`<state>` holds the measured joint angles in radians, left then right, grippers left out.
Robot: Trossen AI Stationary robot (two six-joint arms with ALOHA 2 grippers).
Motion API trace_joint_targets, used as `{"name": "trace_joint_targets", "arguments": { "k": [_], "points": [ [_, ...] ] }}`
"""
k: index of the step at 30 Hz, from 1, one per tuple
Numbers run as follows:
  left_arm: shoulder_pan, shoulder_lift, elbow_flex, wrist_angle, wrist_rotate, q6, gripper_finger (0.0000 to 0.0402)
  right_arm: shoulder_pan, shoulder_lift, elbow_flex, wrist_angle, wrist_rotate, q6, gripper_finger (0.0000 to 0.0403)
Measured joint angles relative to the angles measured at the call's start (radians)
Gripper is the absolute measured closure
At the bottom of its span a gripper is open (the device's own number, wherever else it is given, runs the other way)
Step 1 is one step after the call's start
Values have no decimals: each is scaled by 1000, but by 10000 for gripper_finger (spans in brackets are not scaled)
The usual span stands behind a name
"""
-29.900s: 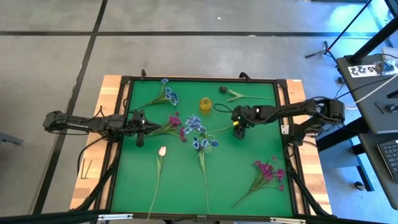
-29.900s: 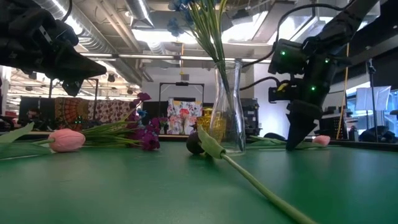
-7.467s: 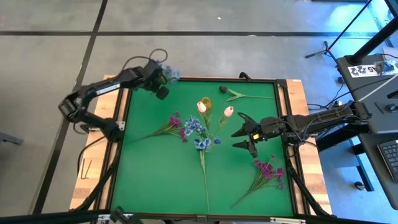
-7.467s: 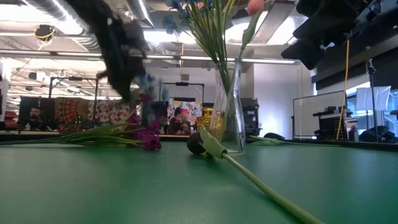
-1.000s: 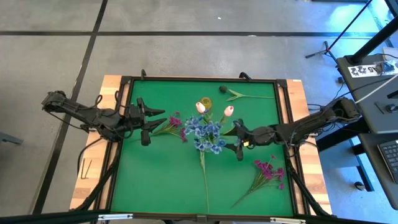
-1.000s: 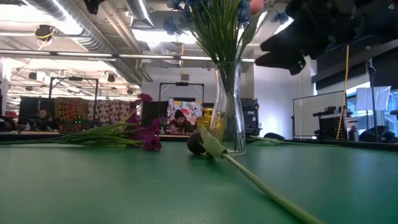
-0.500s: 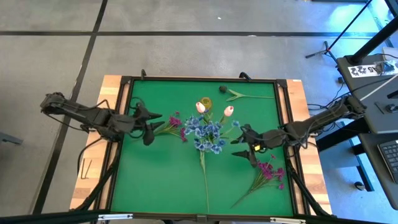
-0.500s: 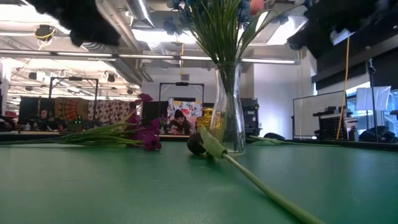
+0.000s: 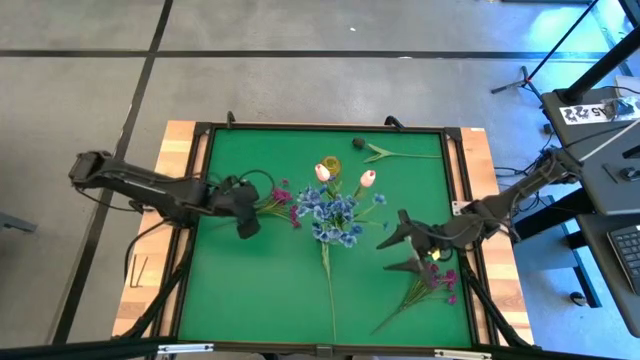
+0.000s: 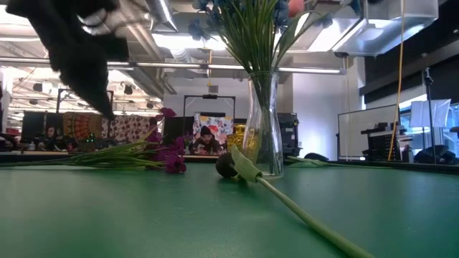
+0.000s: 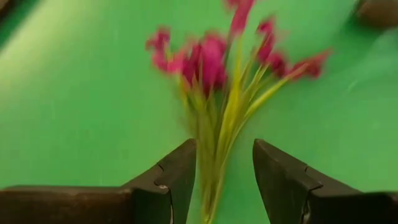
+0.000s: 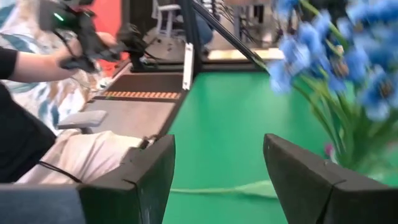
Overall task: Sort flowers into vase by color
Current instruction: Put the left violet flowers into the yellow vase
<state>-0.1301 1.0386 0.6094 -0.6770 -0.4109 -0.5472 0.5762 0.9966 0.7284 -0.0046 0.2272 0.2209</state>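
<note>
On the green table (image 9: 250, 290), the glass vase (image 10: 263, 129) stands just above centre, crowded with blue blossom sprays (image 9: 330, 215) and two white-pink tulip buds (image 9: 324, 172) at its twelve o'clock side. One long stem (image 9: 328, 285) runs from the vase toward six o'clock. From nine o'clock the left arm reaches in, and the left gripper (image 9: 246, 222) hangs over the stems of a magenta spray (image 9: 278, 196) lying just left of the vase; in the left wrist view its fingers (image 11: 174, 180) stand spread to either side of those stems (image 11: 217, 155), without visibly touching them. From three o'clock the right arm comes in, with the right gripper (image 9: 400, 248) spread wide and empty, poised between the vase and a second magenta spray (image 9: 432, 278) lying toward five o'clock. Smallest of all, a dark tulip bud (image 9: 357, 144) lies near the twelve o'clock edge, its green stem and leaf (image 9: 395, 153) trailing toward three o'clock.
</note>
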Motion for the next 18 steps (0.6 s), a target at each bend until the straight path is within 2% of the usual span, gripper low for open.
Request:
{"name": "trace_joint_targets", "arguments": {
  "k": [7, 18],
  "points": [
    [72, 174, 0, -24, 79, 0, 248, 67, 0, 60, 3, 24, -69, 160],
    [136, 341, 0, -33, 241, 0, 248, 107, 0, 68, 1, 79, -74, 160]
  ]
}}
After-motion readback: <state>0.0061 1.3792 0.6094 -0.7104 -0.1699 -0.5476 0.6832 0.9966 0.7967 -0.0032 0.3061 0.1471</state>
